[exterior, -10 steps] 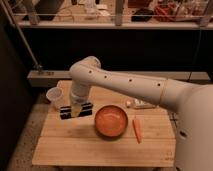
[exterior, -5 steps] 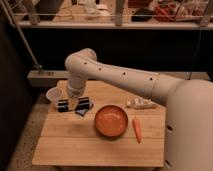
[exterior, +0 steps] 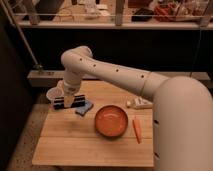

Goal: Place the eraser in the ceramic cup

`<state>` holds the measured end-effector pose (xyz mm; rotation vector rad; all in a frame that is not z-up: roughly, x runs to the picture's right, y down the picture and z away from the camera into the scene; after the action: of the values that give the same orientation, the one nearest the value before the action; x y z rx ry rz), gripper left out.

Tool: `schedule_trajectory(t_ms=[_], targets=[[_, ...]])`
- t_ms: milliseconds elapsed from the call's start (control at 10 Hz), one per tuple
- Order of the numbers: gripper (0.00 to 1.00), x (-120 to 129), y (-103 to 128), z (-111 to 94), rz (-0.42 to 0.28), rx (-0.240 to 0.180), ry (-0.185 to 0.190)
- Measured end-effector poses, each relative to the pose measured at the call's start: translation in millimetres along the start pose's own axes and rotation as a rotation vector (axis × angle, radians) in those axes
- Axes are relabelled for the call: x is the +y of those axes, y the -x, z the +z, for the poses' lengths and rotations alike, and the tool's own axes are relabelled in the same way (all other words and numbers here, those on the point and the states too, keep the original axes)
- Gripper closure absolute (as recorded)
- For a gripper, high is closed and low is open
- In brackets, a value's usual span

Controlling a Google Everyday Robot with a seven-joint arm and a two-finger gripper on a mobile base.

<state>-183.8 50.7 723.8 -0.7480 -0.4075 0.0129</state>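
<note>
The eraser [exterior: 61, 103], a long black bar with thin white stripes, hangs level in my gripper [exterior: 70, 101], well above the table's back left part. The gripper is shut on the eraser's middle and points steeply down from the white arm. The ceramic cup [exterior: 52, 94], small and whitish, stands upright at the table's back left corner. It is just left of and behind the gripper, and the eraser's left end lies close below its rim in the view.
A light-blue block [exterior: 84, 108] lies just right of the gripper. An orange bowl [exterior: 111, 121] sits mid-table, an orange carrot [exterior: 137, 129] right of it, and a white tube-like packet [exterior: 139, 103] at the back right. The wooden table [exterior: 75, 145] ends short of a dark wall on the left.
The gripper has moved left and slightly back with the eraser, off the light-blue block and closer to the cup. The other objects have not moved.
</note>
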Motion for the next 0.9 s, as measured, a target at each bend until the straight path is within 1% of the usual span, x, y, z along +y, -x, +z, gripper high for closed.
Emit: schedule_trajectory(t_ms=[100,200,500,900], targets=[[0.97,-7.3,1.9,2.2,-0.001,-0.015,-0.003],[0.97,-9.1,7.0,5.4,-0.006,-0.028,-0.004],[0.97,-18.6,11.0,8.3,-0.005,-0.045,-0.003],[0.97,-22.6,17.8,18.2,-0.002,-0.08,0.003]])
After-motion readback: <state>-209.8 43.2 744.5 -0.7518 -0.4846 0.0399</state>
